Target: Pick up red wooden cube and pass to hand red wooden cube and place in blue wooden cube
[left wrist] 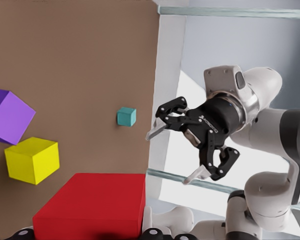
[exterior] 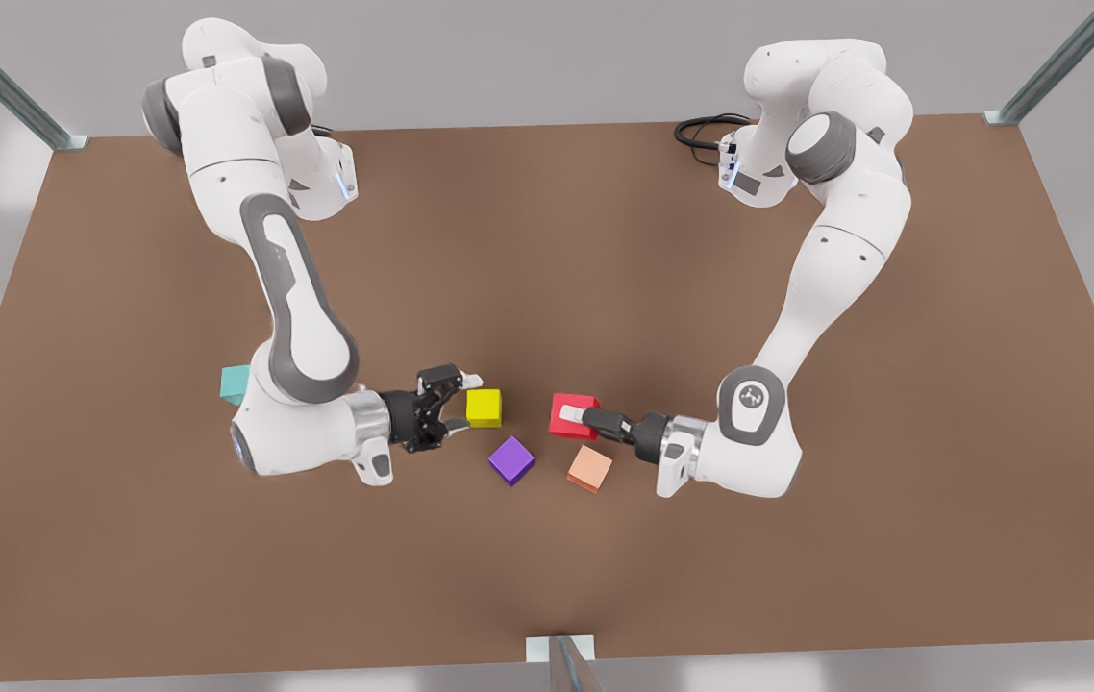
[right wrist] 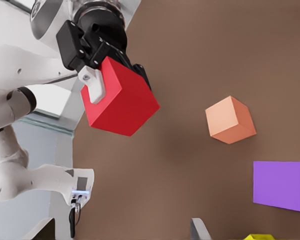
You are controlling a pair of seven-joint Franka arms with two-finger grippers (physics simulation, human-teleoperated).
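Left gripper [exterior: 574, 417]: on the arm at the front view's right, reaching level toward the middle of the table, fingers pinched on the red wooden cube; the right wrist view shows it [right wrist: 109, 75] clamped on opposite faces of the cube.
Red wooden cube [exterior: 573, 415]: held in the left gripper, between the two grippers, above the table in the right wrist view [right wrist: 120, 97]; it looms close to the lens in the left wrist view [left wrist: 92, 204].
Right gripper [exterior: 463, 404]: on the arm at the front view's left, pointing at the left gripper, fingers spread with nothing between them; the left wrist view shows it [left wrist: 174, 154] spread wide in the air.
Yellow cube [exterior: 484, 407]: on the table just beside the right gripper's fingertips in the front view.
Purple cube [exterior: 511, 459]: on the table, nearer the front edge than the yellow cube.
Salmon-orange cube [exterior: 590, 468]: on the table, near the red wooden cube and below the left gripper.
Blue wooden cube [exterior: 235, 384]: on the table at the front view's left, partly hidden behind the right arm, well apart from the red wooden cube; it stands near the table's edge in the left wrist view [left wrist: 126, 116].
Table [exterior: 547, 250]: flat brown top bearing all the loose cubes.
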